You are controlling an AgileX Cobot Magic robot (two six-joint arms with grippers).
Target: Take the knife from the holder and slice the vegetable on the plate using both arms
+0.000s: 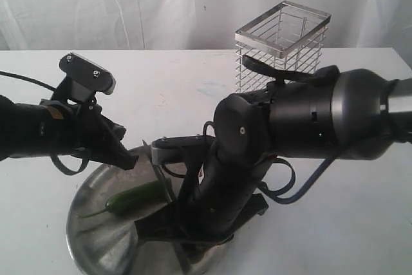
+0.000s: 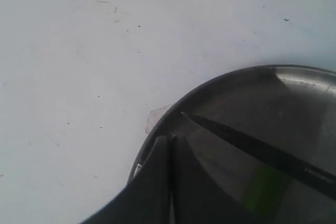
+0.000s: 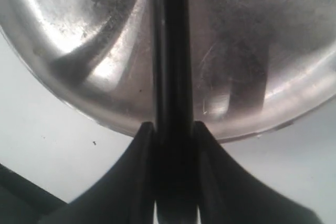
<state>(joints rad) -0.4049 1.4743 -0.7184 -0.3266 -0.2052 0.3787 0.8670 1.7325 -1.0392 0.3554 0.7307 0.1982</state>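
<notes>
**A:** What's where?
**B:** On the white tabletop (image 1: 360, 236), the steel plate (image 1: 96, 236) sits nearest. The wire holder (image 1: 281, 46) stands well apart, seemingly empty.
**A:** And the knife (image 2: 252, 148)?
**B:** It's stiff and light. The right claw (image 3: 172, 129) is clenched on its smooth handle, with the blade over the plate.
**A:** The chili (image 1: 135, 198)?
**B:** It lies on the plate. It looks glossy, slippery and likely to roll. The left claw (image 2: 169, 139), clenched on nothing at the rim, should pin it near the stem.

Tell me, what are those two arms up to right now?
Left gripper shut, empty, at plate rim. Right gripper shut on knife, blade over plate. Chili whole, uncut. Holder stands behind, out of the way.
</notes>
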